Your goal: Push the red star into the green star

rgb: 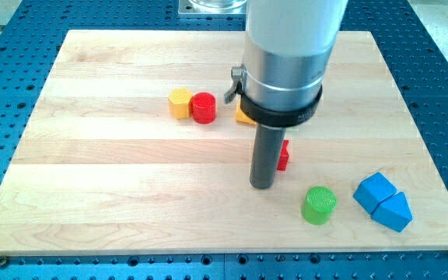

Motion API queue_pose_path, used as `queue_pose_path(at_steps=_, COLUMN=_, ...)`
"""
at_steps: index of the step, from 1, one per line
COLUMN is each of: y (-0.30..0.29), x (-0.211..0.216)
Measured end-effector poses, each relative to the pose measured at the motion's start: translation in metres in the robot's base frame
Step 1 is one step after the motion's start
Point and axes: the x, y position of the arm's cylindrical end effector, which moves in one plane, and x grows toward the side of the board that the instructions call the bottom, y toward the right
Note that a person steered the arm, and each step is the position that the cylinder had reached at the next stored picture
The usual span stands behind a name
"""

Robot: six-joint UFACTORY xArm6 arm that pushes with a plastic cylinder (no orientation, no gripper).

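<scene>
My tip rests on the wooden board, a little below the view's centre. A red block shows just to the right of the rod, close against it and mostly hidden, so I cannot make out its shape. No green star shows in the view; the arm's wide body hides part of the board near the top. A green cylinder stands to the lower right of my tip, apart from it.
A yellow hexagon and a red cylinder touch each other at the upper left of the rod. A yellow-orange block peeks out from under the arm. Two blue blocks sit together at the lower right.
</scene>
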Motion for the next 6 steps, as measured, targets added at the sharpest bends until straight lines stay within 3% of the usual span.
queue_pose_path(at_steps=1, y=0.041, x=-0.033)
queue_pose_path(at_steps=3, y=0.016, x=-0.035)
queue_pose_path(at_steps=6, y=0.139, x=-0.077)
